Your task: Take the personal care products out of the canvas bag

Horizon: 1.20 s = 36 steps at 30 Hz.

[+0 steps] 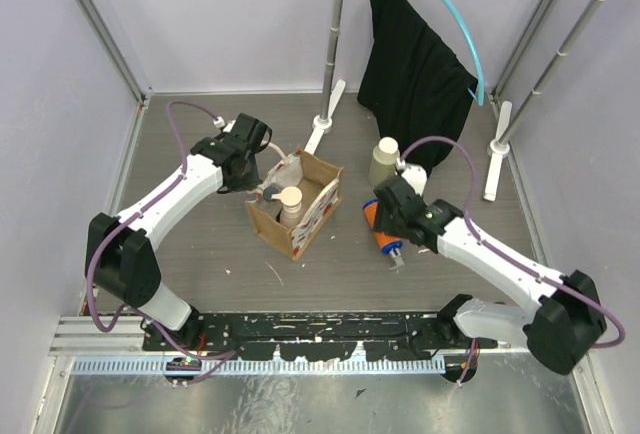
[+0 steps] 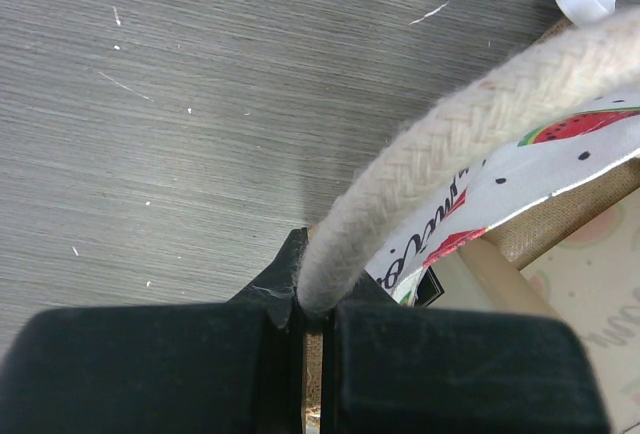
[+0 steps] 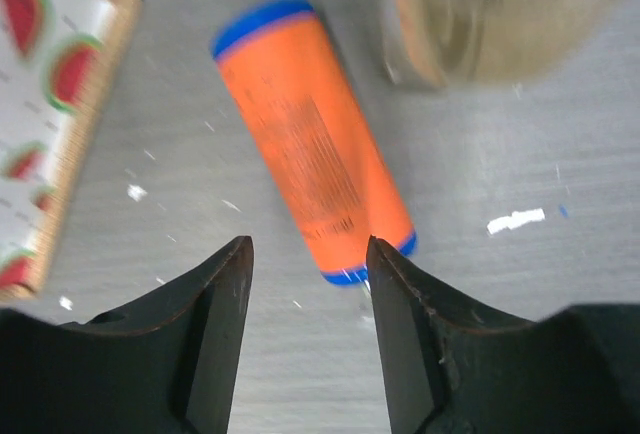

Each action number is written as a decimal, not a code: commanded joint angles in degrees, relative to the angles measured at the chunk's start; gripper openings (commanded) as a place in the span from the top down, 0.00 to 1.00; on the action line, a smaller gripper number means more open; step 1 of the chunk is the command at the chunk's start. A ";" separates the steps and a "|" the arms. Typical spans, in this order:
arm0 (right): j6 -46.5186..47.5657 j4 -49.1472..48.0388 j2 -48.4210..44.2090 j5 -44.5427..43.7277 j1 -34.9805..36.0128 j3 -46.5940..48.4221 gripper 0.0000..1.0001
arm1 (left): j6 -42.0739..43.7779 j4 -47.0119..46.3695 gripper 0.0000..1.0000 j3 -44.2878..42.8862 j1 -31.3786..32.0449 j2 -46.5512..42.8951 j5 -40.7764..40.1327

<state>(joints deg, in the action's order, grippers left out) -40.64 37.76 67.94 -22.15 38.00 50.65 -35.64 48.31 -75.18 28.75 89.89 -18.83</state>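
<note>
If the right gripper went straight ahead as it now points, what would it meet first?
Probably the orange bottle, lying on the table just beyond the open right gripper; depth unclear.

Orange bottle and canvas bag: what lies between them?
Only bare, white-flecked table separates the orange bottle from the canvas bag; the right wrist view shows it clearly.
</note>
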 commanded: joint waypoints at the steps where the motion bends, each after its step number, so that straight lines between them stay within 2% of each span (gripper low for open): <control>1: 0.57 -3.23 -9.07 3.69 -0.04 -8.63 0.43 | 0.61 2.75 1.00 0.22 0.11 0.96 0.99; 9: -0.91 -1.95 -11.20 3.20 -0.03 -16.19 0.41 | 0.42 2.69 1.00 1.28 0.08 1.12 1.23; 15: -2.89 -3.85 -8.41 3.10 0.19 -18.99 0.45 | 0.30 2.79 1.00 1.44 0.08 0.73 1.53; 20: -4.78 -3.86 -6.62 2.20 0.43 -20.15 0.56 | 0.39 2.95 1.00 1.49 0.08 0.29 1.28; 23: -4.85 -3.95 -5.76 1.99 1.04 -19.83 0.80 | 0.39 2.88 1.00 1.36 0.11 0.50 1.52; 26: -5.14 -2.23 -7.67 1.27 3.11 -17.30 0.93 | 0.29 2.94 1.00 1.39 0.08 0.64 1.52; 31: -4.77 5.10 -10.85 -2.66 7.00 -6.13 0.94 | 0.39 2.93 1.00 1.37 0.08 0.47 1.25; 36: -1.65 9.24 -9.80 -1.65 7.18 4.22 0.92 | 0.39 3.01 1.00 1.12 0.12 0.55 1.27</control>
<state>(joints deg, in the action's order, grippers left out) -44.29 45.25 59.59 -21.32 44.86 45.98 -35.64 48.31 -75.00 28.75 89.93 -18.76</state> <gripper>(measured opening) 0.280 0.048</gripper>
